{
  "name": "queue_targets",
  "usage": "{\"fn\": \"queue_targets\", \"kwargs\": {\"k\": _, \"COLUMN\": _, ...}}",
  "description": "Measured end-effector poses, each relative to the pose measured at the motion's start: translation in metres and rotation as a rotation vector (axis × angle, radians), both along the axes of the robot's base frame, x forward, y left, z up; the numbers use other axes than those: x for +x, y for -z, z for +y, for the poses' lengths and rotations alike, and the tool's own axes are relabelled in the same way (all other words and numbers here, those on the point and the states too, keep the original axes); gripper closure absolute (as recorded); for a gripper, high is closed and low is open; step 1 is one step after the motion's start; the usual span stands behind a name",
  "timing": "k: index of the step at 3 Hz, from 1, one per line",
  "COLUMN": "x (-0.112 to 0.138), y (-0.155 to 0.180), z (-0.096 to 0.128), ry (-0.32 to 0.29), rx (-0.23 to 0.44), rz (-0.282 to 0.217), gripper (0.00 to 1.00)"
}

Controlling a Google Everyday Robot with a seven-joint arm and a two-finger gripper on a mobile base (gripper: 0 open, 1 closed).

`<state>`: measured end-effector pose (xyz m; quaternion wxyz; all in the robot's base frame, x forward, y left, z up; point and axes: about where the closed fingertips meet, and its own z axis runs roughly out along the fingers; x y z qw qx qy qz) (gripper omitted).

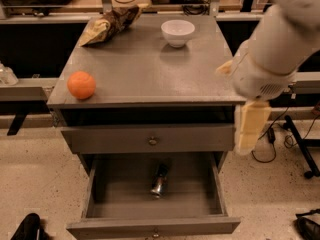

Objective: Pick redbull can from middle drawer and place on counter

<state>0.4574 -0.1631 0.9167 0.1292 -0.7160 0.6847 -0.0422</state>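
The redbull can lies on its side on the floor of the open middle drawer, near the drawer's centre, its top pointing toward the back. The counter is the grey top of the cabinet above it. My gripper hangs cream-coloured from the big white arm at the cabinet's right front corner, level with the closed upper drawer front. It is above and to the right of the can and well apart from it, holding nothing that shows.
On the counter sit an orange ball at front left, a white bowl at the back and a crumpled snack bag at back left. A closed drawer front lies above the open drawer. Cables and a stand leg are on the floor at right.
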Motion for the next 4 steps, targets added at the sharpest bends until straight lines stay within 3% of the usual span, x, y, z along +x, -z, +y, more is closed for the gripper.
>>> {"fn": "queue_targets", "kwargs": {"k": 1, "x": -0.025, "y": 0.053, "z": 0.021, "ry": -0.245, "rx": -0.087, "rz": -0.074, "gripper": 0.0}}
{"fn": "queue_targets", "kwargs": {"k": 2, "x": -0.024, "y": 0.075, "z": 0.018, "ry": -0.254, "rx": -0.08, "rz": -0.062, "gripper": 0.0}}
{"fn": "queue_targets", "kwargs": {"k": 3, "x": -0.015, "y": 0.11, "z": 0.049, "ry": -0.456, "rx": -0.17, "rz": 0.015, "gripper": 0.0}}
{"fn": "queue_targets", "kwargs": {"k": 4, "x": -0.008, "y": 0.109, "z": 0.045, "ry": -0.527, "rx": -0.229, "rz": -0.004, "gripper": 0.0}}
